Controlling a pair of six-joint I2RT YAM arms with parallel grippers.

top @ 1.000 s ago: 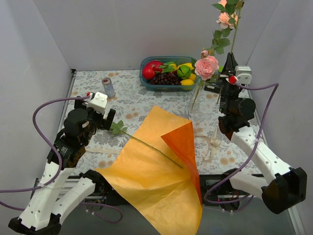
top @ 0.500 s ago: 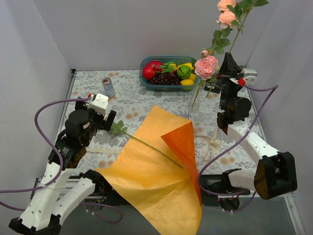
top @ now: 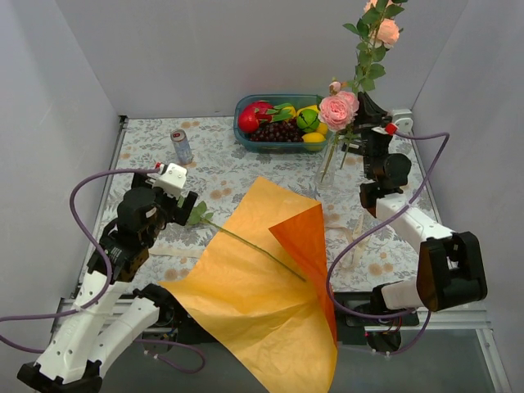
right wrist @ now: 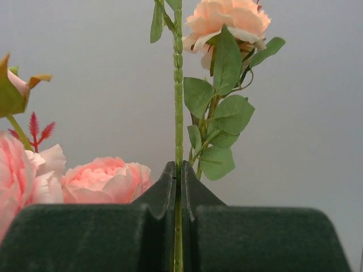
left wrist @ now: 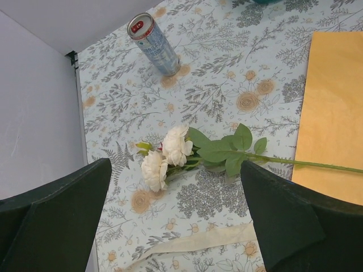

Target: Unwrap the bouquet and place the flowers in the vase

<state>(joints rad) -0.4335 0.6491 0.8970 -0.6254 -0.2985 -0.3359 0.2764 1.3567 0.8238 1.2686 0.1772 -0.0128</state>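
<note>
- The right gripper (right wrist: pixel 178 170) is clamping tight on the thin green stem of the peach rose (right wrist: pixel 227 20) and holding it upright, way up over the back right of the table (left wrist: pixel 272 51).
- The vase (top: pixel 325 184) is standing just to the left of that gripper, with a big pink rose (top: pixel 337 110) sitting in it. Can't tell if the peach stem's bottom end is reaching the vase, since the gripper is blocking that bit.
- The left gripper (left wrist: pixel 176 170) is hovering with its jaws spread wide and isn't gripping anything.
- Right under it, the cream-white roses (left wrist: pixel 167 156) are lying flat on the tablecloth, with their long stem running off to the right onto the orange wrapping paper (top: pixel 246 303).
- That paper is lying opened out across the front of the table and hanging over the near edge.
- The cream ribbon (left wrist: pixel 193 241) is lying loose just beside the white roses.
- The silver can (left wrist: pixel 154 42) is standing at the back left, and the blue tub of fruit (top: pixel 278 147) is sitting at the back middle.
</note>
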